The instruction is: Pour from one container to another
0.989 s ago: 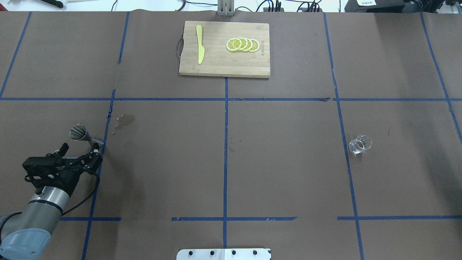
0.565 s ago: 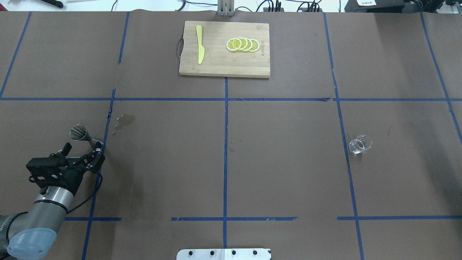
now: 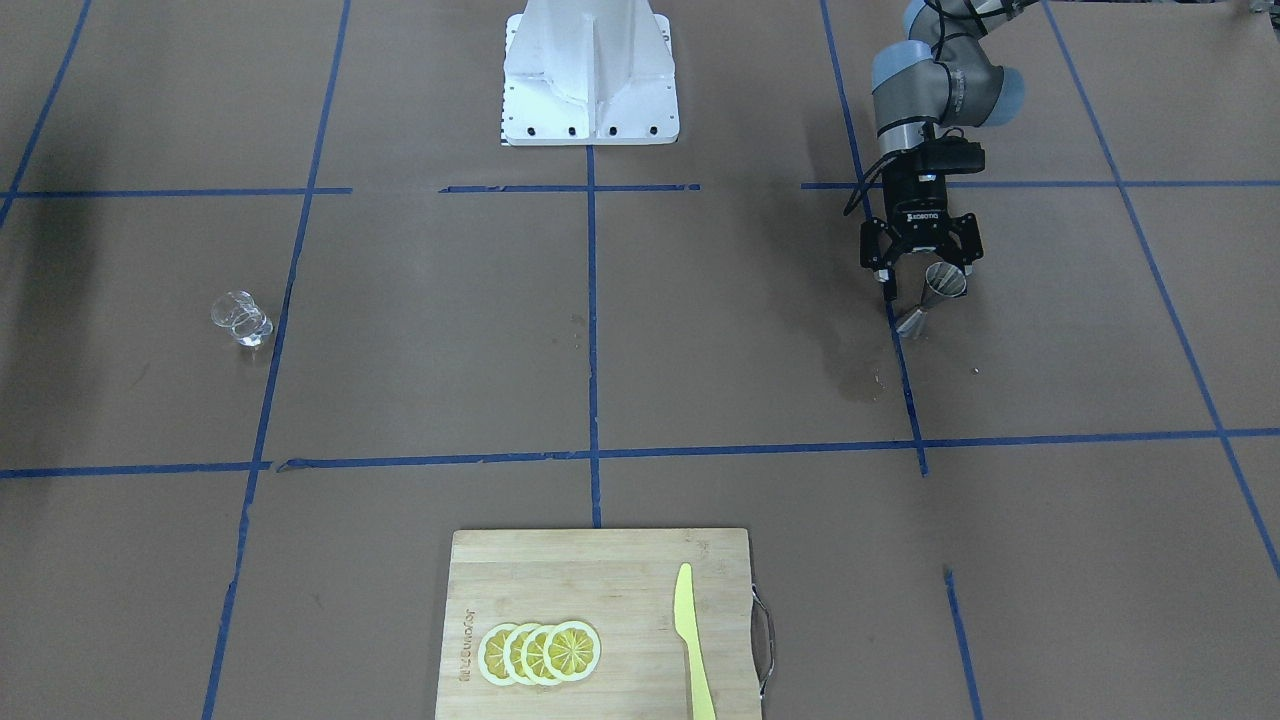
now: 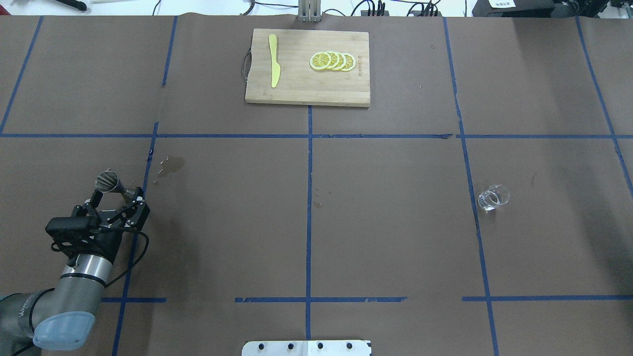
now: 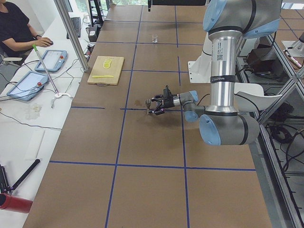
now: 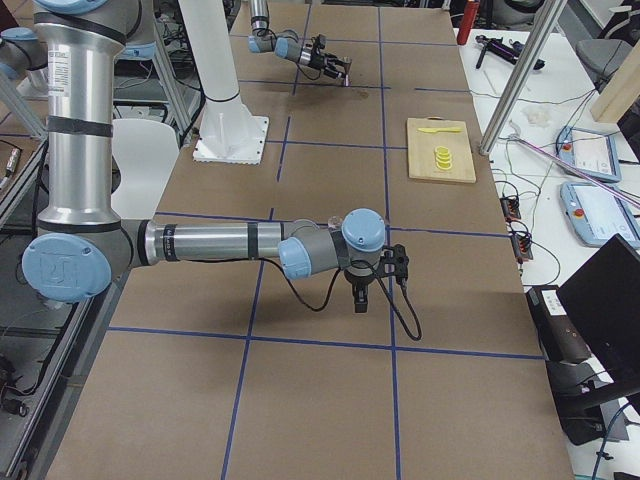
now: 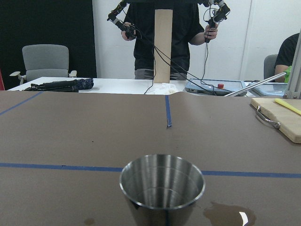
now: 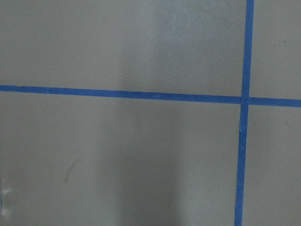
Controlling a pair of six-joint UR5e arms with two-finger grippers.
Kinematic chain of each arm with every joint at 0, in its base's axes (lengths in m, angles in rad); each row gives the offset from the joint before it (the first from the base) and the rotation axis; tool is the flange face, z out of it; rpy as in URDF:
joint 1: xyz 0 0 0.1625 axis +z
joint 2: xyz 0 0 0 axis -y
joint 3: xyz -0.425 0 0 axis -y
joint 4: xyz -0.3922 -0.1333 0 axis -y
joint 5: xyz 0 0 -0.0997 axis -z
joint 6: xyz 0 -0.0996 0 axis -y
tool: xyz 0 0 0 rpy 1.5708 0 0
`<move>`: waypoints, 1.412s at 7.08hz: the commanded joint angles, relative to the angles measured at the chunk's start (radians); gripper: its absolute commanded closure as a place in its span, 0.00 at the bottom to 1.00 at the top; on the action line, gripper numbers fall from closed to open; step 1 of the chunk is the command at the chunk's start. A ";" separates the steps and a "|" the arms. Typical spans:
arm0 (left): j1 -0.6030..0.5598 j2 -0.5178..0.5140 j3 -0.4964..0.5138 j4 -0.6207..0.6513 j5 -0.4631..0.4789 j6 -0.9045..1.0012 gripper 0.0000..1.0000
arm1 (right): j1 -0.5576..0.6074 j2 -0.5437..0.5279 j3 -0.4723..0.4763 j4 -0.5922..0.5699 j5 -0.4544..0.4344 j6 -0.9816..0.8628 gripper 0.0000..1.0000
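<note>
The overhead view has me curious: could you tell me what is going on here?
The left end effector is open and low beside the steel jigger, which stands upright between or just ahead of its fingers, not gripped. A wet stain lies near it. The glass cup stands alone across the table. The right end effector points down at the table; whether it is open is unclear.

left gripper (image 4: 117, 196): matt black | metal cup (image 7: 162, 188) just ahead of its fingers (image 3: 882, 268): steel, brushed inside, bright rim | wet patch (image 7: 230, 214) beyond the fingers: glossy | table cover (image 4: 395, 222): brown paper, matt, smooth | tape (image 8: 244, 141): blue, slight sheen | glass cup (image 4: 493, 197), far from the fingers: clear, shiny | board (image 4: 296, 89): pale grained wood | knife (image 4: 273, 64): smooth yellow plastic
</note>
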 commanded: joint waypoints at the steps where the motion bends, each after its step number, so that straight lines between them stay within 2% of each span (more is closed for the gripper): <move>1: -0.001 -0.008 0.032 -0.010 0.002 0.002 0.01 | 0.000 0.000 0.002 0.001 -0.004 0.000 0.00; 4: 0.001 -0.011 0.052 -0.030 0.002 0.005 0.05 | 0.000 -0.001 0.005 0.001 -0.004 0.000 0.00; 6: 0.001 -0.017 0.051 -0.030 0.002 0.005 0.22 | 0.000 -0.001 0.005 0.001 -0.004 0.000 0.00; 10: 0.001 -0.017 0.051 -0.049 0.004 0.010 0.37 | 0.000 -0.001 0.005 0.001 -0.004 0.000 0.00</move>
